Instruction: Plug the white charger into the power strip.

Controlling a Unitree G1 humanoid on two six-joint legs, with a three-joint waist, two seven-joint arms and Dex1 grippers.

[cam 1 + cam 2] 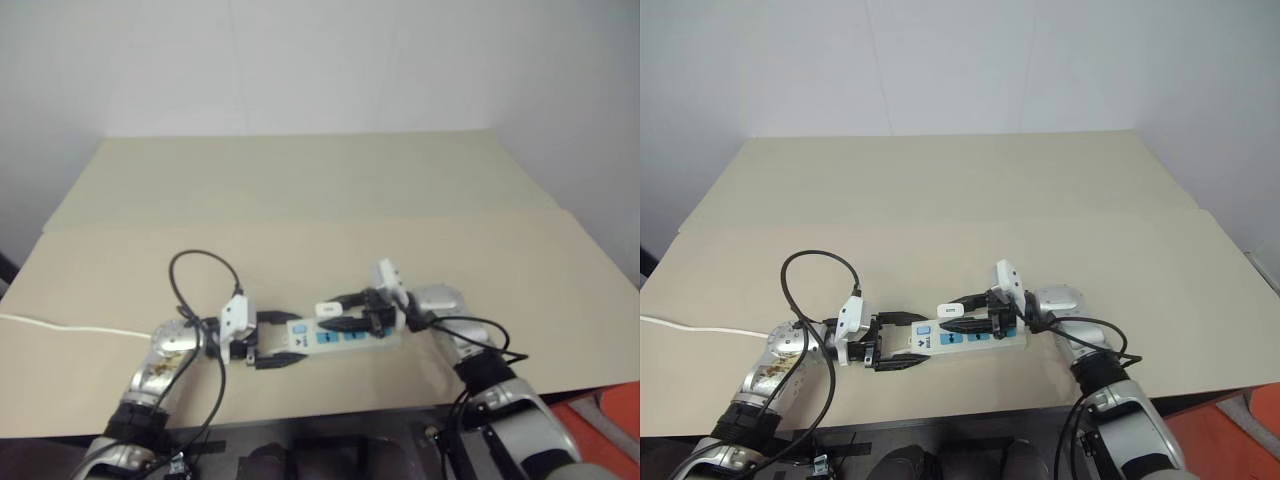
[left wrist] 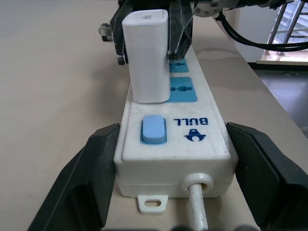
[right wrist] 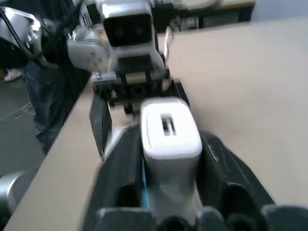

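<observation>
Centrally, near the front edge of a tan table [image 1: 330, 200], the power strip [image 1: 345, 338] lies flat, running left to right. Its blue switch [image 2: 153, 129] and its thin white cord [image 2: 197, 207] sit at the left end, and its blue outlet faces run off to the right.

The left gripper [image 1: 272, 340] reaches in from the left and is clamped on the power strip's switch end, one black finger pressed against each long side of the strip. The cord comes out between the two fingers.

The white charger [image 2: 146, 55] stands upright on the strip, seated on the outlet face just right of the switch, so it sits just beyond the left gripper's fingertips. The next outlet face, on its right, is uncovered.

The right gripper [image 1: 345, 311] reaches in from the right, above the strip. Its two black fingers flank the charger, one on the near side and one on the far side. Whether they are pressing the charger or standing slightly off it cannot be told.

Elsewhere, the strip's thin white cord [image 1: 60, 326] trails off the table's left edge. Black cables loop over both wrists. The two grippers face each other closely along the strip, with the charger between them.
</observation>
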